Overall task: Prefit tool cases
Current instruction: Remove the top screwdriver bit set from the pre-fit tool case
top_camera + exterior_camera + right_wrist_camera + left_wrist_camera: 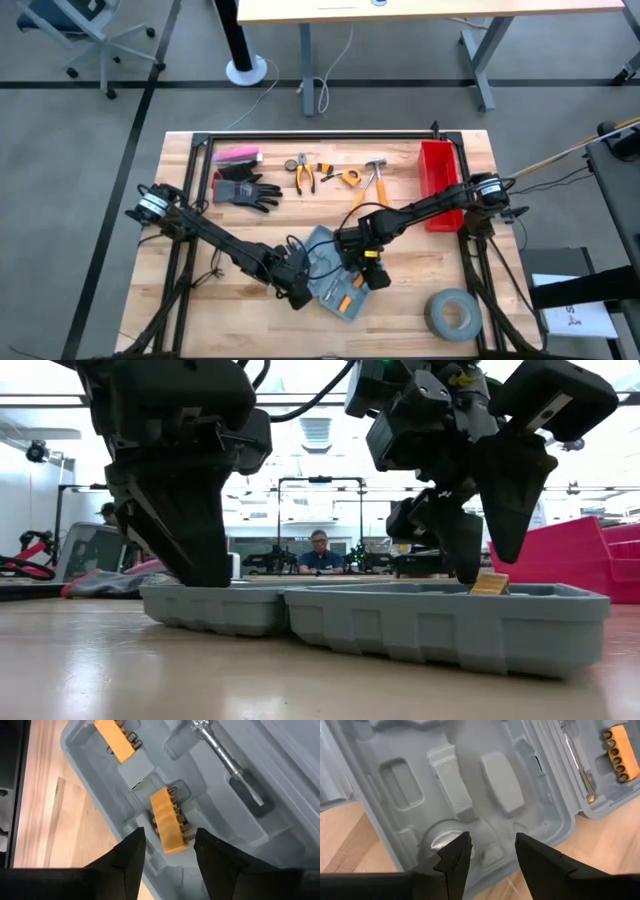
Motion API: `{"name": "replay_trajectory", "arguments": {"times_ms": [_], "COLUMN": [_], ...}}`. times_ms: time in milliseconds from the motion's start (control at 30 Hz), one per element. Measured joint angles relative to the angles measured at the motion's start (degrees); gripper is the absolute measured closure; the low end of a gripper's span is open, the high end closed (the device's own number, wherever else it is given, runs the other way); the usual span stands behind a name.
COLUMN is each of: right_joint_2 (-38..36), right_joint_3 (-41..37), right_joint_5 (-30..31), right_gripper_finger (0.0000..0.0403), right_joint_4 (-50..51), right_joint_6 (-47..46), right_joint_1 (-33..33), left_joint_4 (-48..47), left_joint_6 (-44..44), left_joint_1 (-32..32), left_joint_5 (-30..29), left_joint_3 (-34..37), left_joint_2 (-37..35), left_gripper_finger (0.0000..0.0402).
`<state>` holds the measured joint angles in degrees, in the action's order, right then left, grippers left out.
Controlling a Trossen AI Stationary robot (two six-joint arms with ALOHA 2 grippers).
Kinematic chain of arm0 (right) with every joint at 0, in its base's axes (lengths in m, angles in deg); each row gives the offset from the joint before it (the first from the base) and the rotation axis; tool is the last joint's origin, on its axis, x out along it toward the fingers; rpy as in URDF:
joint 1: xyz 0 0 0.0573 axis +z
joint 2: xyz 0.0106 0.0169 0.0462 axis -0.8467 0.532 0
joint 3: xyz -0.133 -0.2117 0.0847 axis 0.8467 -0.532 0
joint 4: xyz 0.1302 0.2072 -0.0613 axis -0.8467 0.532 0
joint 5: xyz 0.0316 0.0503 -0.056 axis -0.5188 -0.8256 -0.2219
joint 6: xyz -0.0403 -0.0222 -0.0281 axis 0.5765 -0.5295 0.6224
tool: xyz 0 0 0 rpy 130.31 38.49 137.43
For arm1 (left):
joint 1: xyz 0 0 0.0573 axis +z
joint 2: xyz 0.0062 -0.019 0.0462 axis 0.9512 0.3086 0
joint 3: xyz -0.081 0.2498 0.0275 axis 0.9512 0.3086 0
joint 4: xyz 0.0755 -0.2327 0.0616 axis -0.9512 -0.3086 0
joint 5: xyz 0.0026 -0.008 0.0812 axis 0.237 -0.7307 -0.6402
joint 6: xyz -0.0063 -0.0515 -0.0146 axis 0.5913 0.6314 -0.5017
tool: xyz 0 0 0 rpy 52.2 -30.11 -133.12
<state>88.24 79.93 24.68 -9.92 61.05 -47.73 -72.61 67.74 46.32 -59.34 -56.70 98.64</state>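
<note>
The grey-blue tool case (322, 243) lies open on the wooden table, both halves flat. My left gripper (492, 855) is open over the half with empty moulded slots (470, 785), its fingers reaching below that half's rim (190, 588). My right gripper (169, 851) is open over the other half. Its fingers stand on either side of the near end of an orange bit holder (169, 822), with a gap on both sides. That holder pokes up above the case's rim (490, 582). A second orange holder (114, 740) and a metal driver (220, 750) lie in slots nearby. My left gripper comes slanting down from above into the empty half, near a round recess (442, 837). Whether its fingertips touch the moulded floor, I cannot tell.
A red bin (438, 180) stands at the far right and a grey tape roll (452, 312) at the near right. Black gloves (243, 190), pliers (304, 173), a hammer (372, 180) and a pink item (238, 155) lie along the far side. A person (320, 550) sits beyond the table.
</note>
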Motion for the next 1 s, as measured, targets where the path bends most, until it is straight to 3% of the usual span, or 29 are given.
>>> {"name": "replay_trajectory", "arguments": {"times_ms": [233,433,700,1000], "right_joint_2": [2.5,4.1,4.4,4.5], "right_joint_3": [0.1,0.2,0.2,0.1], "right_joint_5": [-0.3,-6.6,-4.3,-2.5], "right_gripper_finger": [0.0270,0.0274,0.0290,0.0387], "right_joint_4": [-0.6,-0.8,-0.9,-0.6], "right_joint_6": [0.1,-1.3,-1.7,1.1], "right_joint_1": [0.0,-0.6,-0.2,-0.1], "left_joint_4": [-0.1,-0.2,-1.0,-2.2], "left_joint_6": [0.0,0.0,0.0,0.0], "left_joint_1": [0.0,0.0,0.1,0.1], "left_joint_5": [0.0,0.0,0.0,0.1], "left_joint_3": [0.0,0.0,0.0,0.0], "left_joint_2": [0.0,0.0,0.0,0.0], "left_gripper_finger": [0.0237,0.0237,0.0237,0.0237]}}
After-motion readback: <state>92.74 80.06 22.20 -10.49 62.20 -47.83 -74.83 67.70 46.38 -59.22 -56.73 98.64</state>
